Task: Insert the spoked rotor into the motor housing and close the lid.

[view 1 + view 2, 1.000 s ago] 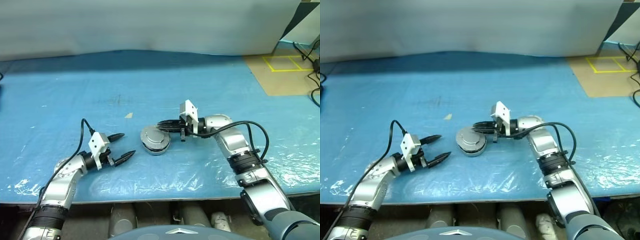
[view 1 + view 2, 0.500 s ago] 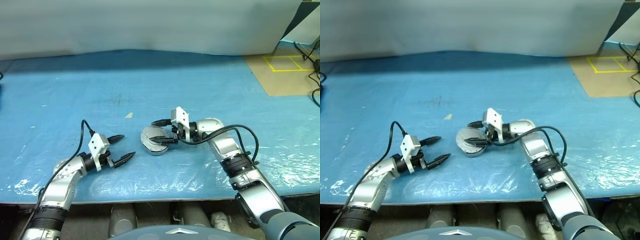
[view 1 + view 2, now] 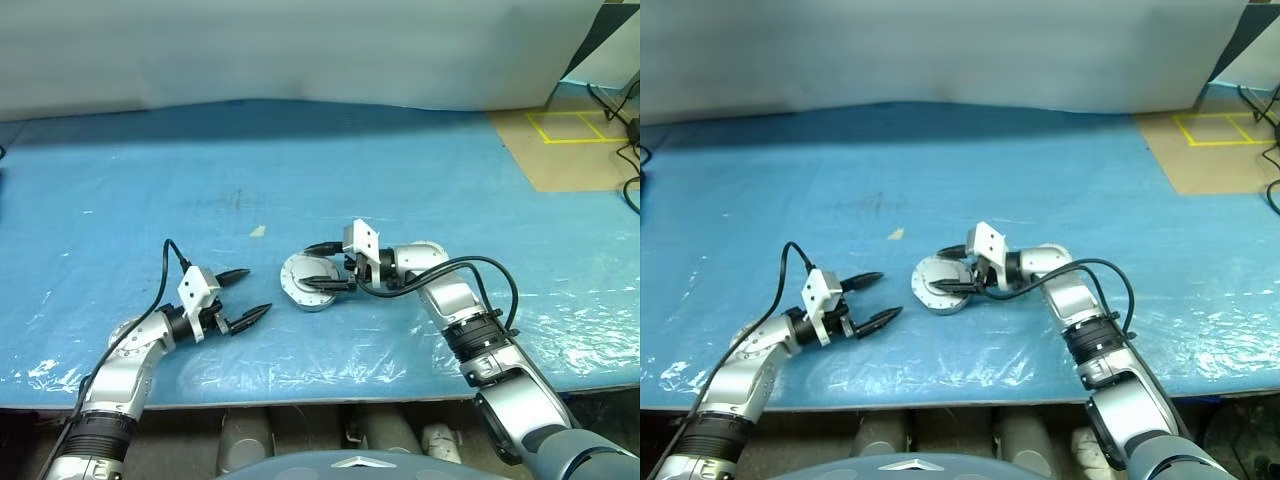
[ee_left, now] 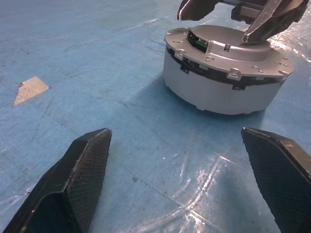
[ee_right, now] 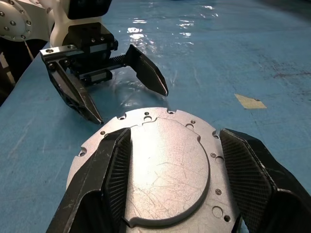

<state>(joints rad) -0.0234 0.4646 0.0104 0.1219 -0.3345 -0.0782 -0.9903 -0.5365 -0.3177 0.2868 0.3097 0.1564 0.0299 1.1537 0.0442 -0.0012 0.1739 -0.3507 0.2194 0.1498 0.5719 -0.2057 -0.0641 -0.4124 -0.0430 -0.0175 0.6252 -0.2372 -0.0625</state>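
Note:
The silver motor housing (image 3: 310, 285) stands on the blue table with its lid (image 5: 165, 165) lying flat and closed on top. The spoked rotor is hidden. My right gripper (image 3: 312, 265) reaches in from the right and hovers just over the lid, open, one black finger (image 5: 104, 179) along each side of the lid's raised round plate. My left gripper (image 3: 255, 290) is held low over the table a short way to the left of the housing (image 4: 218, 87). It is open, points at the housing, and has nothing between its fingers.
A small beige scrap (image 3: 258, 230) lies on the table behind the housing. The table's front edge (image 3: 300, 395) runs close below both arms. A brown patch with yellow tape (image 3: 570, 130) lies at the far right.
My right gripper has gone from shut to open and settled slightly lower over the lid. The left arm has kept still.

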